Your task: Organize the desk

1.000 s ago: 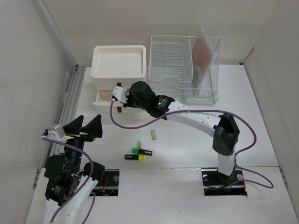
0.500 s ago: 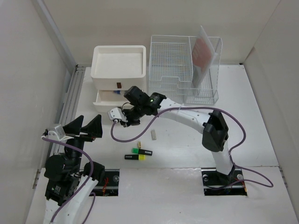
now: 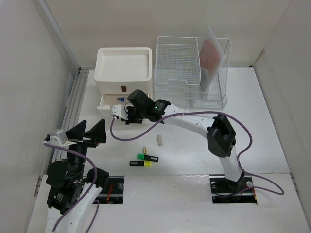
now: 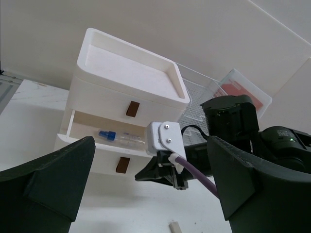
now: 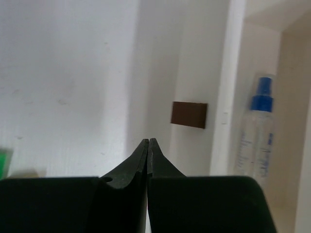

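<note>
Desk lies below the right fingers, which are pressed together.

No word, number or brand can be read in any view. The clear tube with a blue cap lies in the open drawer, just beyond the right gripper and its pressed-together tips; it may carry faint print on its barrel, but that is too blurred to make out. The red-faced sheet in the wire rack, well beyond that gripper, and the highlighters on its near side show colour only.
</note>
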